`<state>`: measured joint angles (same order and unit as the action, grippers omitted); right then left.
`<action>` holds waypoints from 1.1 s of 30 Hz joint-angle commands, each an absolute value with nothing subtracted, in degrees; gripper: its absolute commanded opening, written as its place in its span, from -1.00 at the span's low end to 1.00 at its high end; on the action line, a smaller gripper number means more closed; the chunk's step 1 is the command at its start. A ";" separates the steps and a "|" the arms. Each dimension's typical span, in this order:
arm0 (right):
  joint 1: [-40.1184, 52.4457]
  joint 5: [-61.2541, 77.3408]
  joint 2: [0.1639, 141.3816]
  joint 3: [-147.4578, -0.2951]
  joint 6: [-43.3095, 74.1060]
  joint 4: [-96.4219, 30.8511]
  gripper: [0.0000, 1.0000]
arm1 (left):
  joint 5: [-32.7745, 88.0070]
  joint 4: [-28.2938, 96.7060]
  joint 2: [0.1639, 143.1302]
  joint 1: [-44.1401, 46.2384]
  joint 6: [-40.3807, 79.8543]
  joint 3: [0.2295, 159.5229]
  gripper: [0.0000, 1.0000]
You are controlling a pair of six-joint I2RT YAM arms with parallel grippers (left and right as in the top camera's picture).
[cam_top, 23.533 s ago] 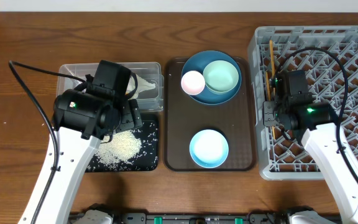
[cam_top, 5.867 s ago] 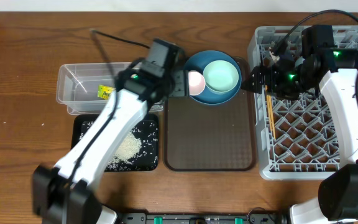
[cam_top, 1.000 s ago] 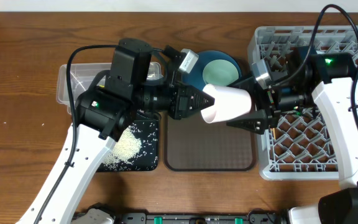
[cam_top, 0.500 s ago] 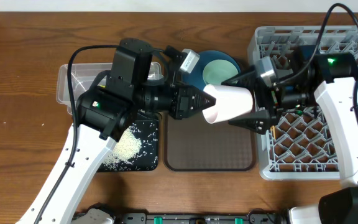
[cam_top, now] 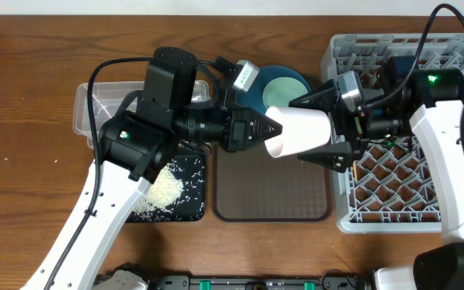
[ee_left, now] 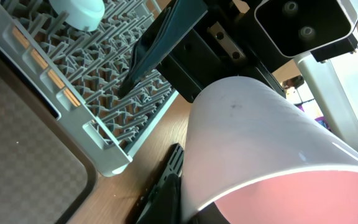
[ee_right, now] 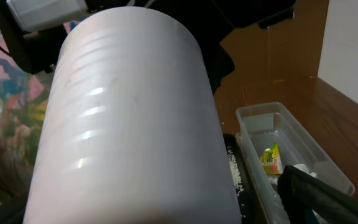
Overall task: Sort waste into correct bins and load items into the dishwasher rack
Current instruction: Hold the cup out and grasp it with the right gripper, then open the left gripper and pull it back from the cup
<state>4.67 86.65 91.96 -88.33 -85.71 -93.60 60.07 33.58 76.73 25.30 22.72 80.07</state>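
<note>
The pale pink cup [cam_top: 292,134] lies on its side in mid-air at the centre of the overhead frame, above the brown serving tray [cam_top: 272,193]. The left gripper [cam_top: 263,131] is clenched on the cup's rim from the left. The right gripper [cam_top: 300,129] comes in from the right, its jaws spread wide along the upper and lower sides of the cup; whether they touch it cannot be told. Just behind the cup, at upper centre, the mint green bowl [cam_top: 284,89] sits inside the dark blue bowl [cam_top: 258,87]. The dishwasher rack [cam_top: 393,189] fills the right side. At the left, rice [cam_top: 161,192] lies on the black tray [cam_top: 192,211], and the right wrist view shows the snack wrapper [ee_right: 269,155] inside the clear tub [ee_right: 312,152].
</note>
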 commanded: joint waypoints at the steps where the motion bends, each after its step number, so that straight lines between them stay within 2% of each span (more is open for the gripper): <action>1: 4.03 89.38 89.56 -88.88 -86.00 -93.41 0.98 | 63.86 33.50 76.84 26.06 22.81 80.14 -0.88; 9: 4.05 89.36 84.79 -88.88 -86.00 -93.21 0.95 | 65.30 33.50 76.84 26.06 22.83 80.14 -0.88; 15: 4.05 89.01 84.27 -88.88 -85.54 -93.65 0.54 | 67.09 33.41 76.84 26.06 22.83 80.14 -0.88; 22: 4.14 88.38 84.27 -88.88 -85.32 -93.80 0.43 | 67.09 32.38 76.84 26.06 22.85 80.14 -0.88; 30: 4.14 87.90 84.27 -88.88 -85.34 -93.43 -0.03 | 67.07 31.62 76.82 26.06 22.83 80.14 -0.67; 33: 4.14 87.90 84.27 -88.88 -85.32 -93.47 -0.07 | 67.05 31.59 76.82 26.06 22.83 80.14 -0.66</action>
